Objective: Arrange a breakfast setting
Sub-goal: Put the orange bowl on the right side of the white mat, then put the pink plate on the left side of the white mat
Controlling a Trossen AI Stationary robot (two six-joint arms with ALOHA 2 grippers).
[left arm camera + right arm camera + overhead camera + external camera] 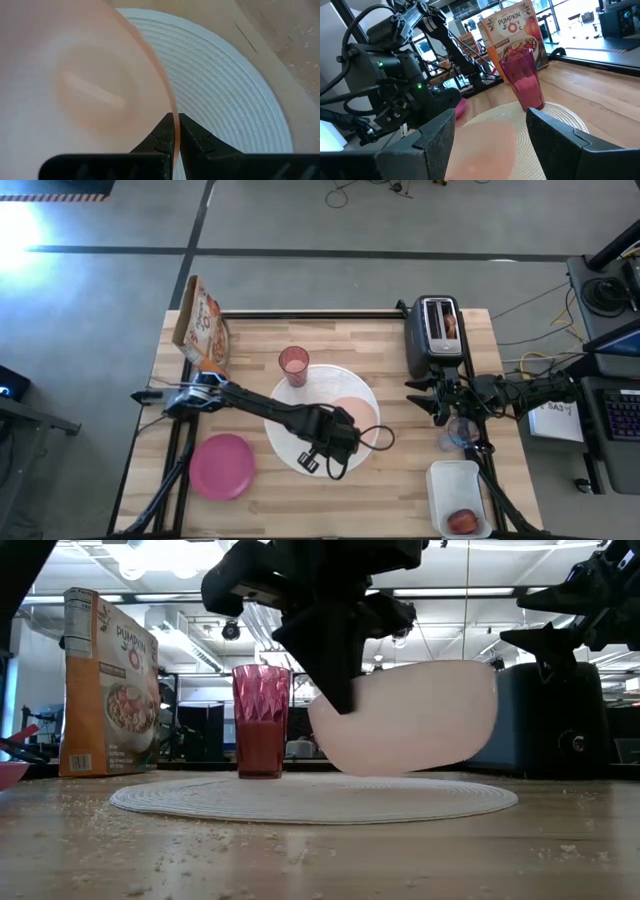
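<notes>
A large white placemat [300,442] lies at the table's middle. A pink tumbler [293,365] stands on the placemat's far edge. My left gripper [340,435] is shut on a peach bowl [410,720] over the placemat. A magenta bowl [222,466] rests on the table at the near left. My right gripper [440,402] is open and empty, right of the placemat and in front of the toaster [437,335]. A clear cup [462,432] stands near it. A small red fruit [462,522] lies in the white tub [445,480]. The spoon is out of view. My left gripper pinches the peach bowl's rim [169,107] between its two fingers, one on each face of the wall. The fingers come from above, slanting down from the table's left. The bowl is tilted slightly and hangs a little above the placemat [300,798].
A cereal box [202,330] stands at the far left corner. The toaster at the far right has something brown in its slot [450,325]. The tub sits at the near right corner. Bare wood shows along the near edge between magenta bowl and tub.
</notes>
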